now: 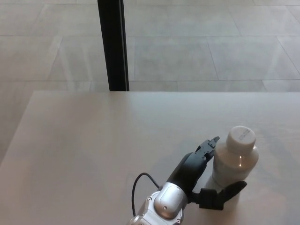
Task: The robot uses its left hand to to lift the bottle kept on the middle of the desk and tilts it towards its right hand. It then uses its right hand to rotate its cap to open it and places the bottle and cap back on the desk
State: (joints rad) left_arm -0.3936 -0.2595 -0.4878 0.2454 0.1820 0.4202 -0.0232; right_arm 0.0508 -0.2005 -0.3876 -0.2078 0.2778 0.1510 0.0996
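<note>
Left hand (pixel 202 176): positioned at the bottle (pixel 233 161), which stands immediately to its right on the bench (pixel 93 140). Fingers (pixel 206 147) extend along the near-left side of the bottle body; the thumb (pixel 222 194) reaches across the bottle's base on the hand's near side. The hand is spread around the bottle and does not appear clamped; whether the pads touch the plastic cannot be determined from this view. It carries nothing.

Bottle: upright, apparently resting on the bench, white cap (pixel 241 137) fitted on top, above and to the right of the fingertips.

Right hand: does not show in the head view.

Progress, as judged: the task is at its opening step. The approach looks complete; the grasp is not yet confirmed. Outstanding: closing on the bottle, lifting, tilting toward the right hand, unscrewing the cap, and returning both bottle and cap to the bench.

Behind the bench: a dark post (pixel 112 44) and tiled floor (pixel 211 47), well beyond the hand.
</note>
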